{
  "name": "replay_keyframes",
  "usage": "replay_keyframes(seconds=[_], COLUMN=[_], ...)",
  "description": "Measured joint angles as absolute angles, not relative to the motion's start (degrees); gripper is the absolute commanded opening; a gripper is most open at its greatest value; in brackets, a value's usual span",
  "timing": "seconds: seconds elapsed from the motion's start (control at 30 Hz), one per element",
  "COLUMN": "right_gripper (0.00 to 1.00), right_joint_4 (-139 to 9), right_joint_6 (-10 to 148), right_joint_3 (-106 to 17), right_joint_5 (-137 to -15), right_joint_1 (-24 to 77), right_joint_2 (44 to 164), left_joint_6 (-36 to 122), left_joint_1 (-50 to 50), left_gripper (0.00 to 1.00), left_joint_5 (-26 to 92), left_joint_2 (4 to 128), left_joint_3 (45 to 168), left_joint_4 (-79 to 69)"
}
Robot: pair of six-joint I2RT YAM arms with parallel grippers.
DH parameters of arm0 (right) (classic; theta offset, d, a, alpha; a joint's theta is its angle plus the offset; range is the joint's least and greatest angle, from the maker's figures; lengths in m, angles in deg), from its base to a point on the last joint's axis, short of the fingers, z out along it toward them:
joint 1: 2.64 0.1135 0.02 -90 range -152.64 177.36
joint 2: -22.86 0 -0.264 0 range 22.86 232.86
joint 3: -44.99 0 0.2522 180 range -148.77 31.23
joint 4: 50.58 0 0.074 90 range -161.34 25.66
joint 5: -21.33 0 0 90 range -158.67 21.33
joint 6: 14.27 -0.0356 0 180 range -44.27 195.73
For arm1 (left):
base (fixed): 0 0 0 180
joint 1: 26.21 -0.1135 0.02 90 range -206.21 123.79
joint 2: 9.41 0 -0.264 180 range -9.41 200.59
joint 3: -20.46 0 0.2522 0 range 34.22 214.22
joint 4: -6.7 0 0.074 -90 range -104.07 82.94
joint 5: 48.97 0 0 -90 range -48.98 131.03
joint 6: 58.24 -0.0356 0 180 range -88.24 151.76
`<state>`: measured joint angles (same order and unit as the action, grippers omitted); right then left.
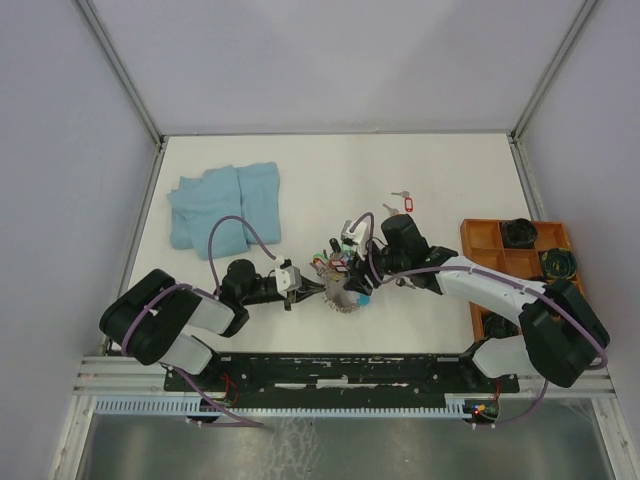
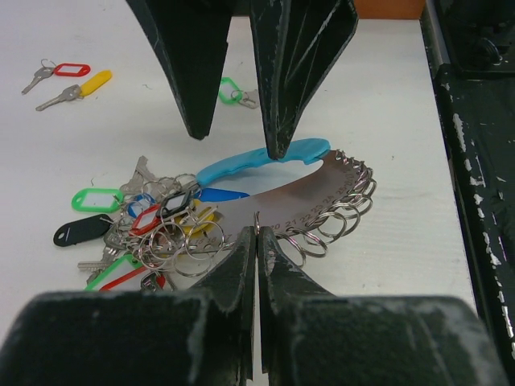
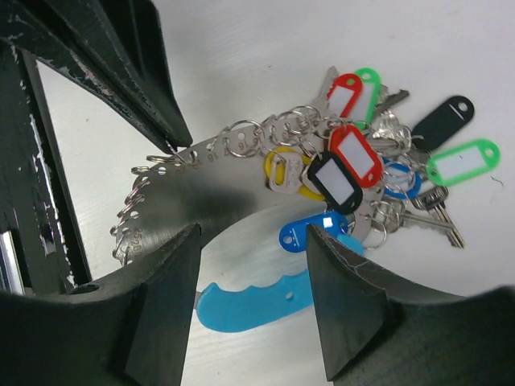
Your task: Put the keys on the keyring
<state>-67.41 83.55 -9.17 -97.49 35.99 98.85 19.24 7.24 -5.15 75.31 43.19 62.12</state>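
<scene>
Keys [image 1: 404,204] lie loose just above the gaping right claw [image 3: 251,235], nearer arm, while left claw [image 2: 256,240] clamps the ring plate [image 2: 314,205].

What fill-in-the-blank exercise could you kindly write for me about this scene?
1. The left gripper is ___ on the rim of the metal plate.
2. The plate's plastic handle is ___ in colour.
3. The right gripper has its jaws ___ by that handle.
4. The tray beside the right arm is ___ in colour.

Missing words: shut; blue; open; orange.
</scene>
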Motion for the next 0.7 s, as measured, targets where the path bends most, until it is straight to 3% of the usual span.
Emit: replay_keyframes(seconds=[0.23,0.7], right_gripper=[0.49,0.42], right_joint_4=[-65.16,-60.46], right_joint_6=[90.34,94.1], right_joint_3=[-10.57,-10.66], right_joint_5=[-102.1,-104.77], right_joint_1=[38.42,39.73], right_joint_2=[103.83,106.33], left_joint_6=[18.83,18.85], left_joint_1=[7.24,7.24], left_gripper=[0.03,0.03], left_joint_5=[-6.02,-6.17], left_joint_2=[75.31,75.62], left_joint_3=[43.26,43.26], left_joint_4=[62.1,62.54])
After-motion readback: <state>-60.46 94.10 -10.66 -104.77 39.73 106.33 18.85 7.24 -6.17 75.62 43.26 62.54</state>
